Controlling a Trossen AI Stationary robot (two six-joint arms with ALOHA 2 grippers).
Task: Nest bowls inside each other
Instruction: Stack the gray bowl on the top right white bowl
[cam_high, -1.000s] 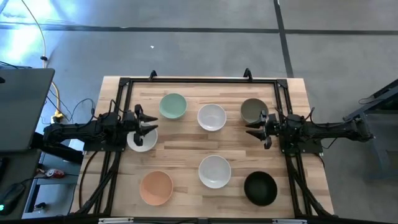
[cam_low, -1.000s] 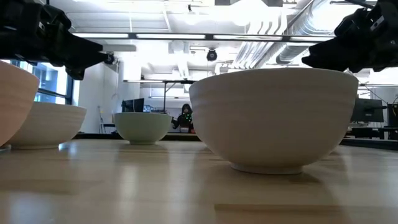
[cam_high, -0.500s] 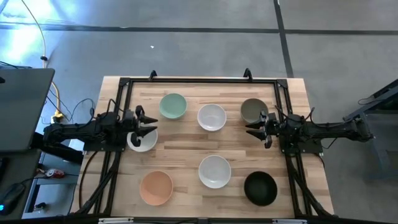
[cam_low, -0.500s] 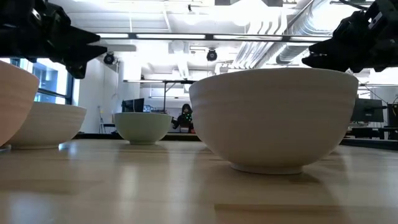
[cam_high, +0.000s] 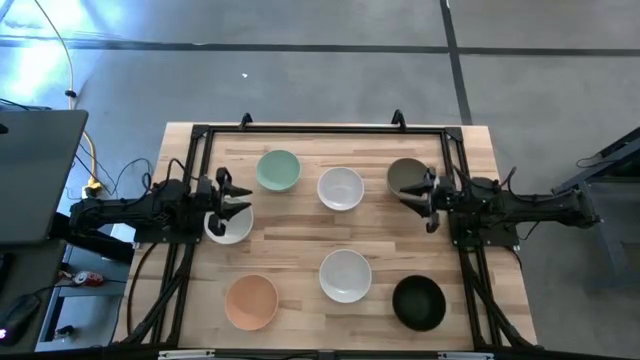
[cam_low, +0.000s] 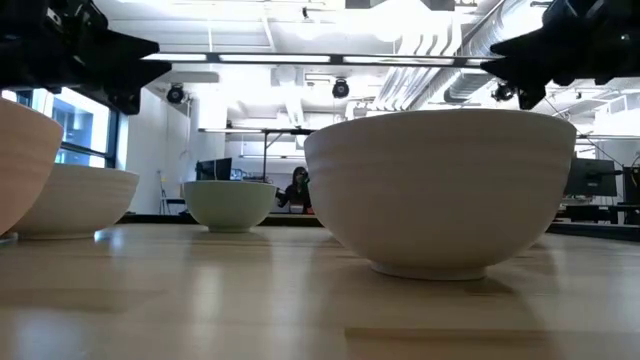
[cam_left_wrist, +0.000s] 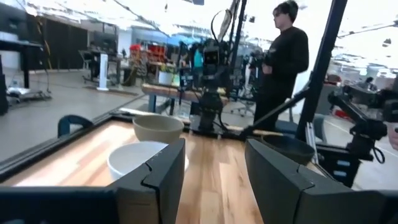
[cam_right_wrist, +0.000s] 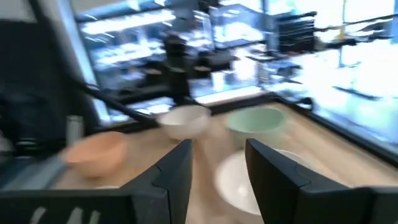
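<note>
Bowls (cam_high: 345, 275) upright, unnested | left pincer (cam_high: 243, 204) open | right pincer (cam_high: 405, 195) open

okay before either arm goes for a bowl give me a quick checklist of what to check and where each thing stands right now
1. Left gripper open, empty, above a white bowl: ok.
2. Right gripper open, empty, at the olive-grey bowl: ok.
3. All seven bowls upright and apart, none nested: ok.
4. Mint green bowl, peach bowl and black bowl uncovered: ok.
5. Height of the fingers above the rims: cannot tell.
</note>
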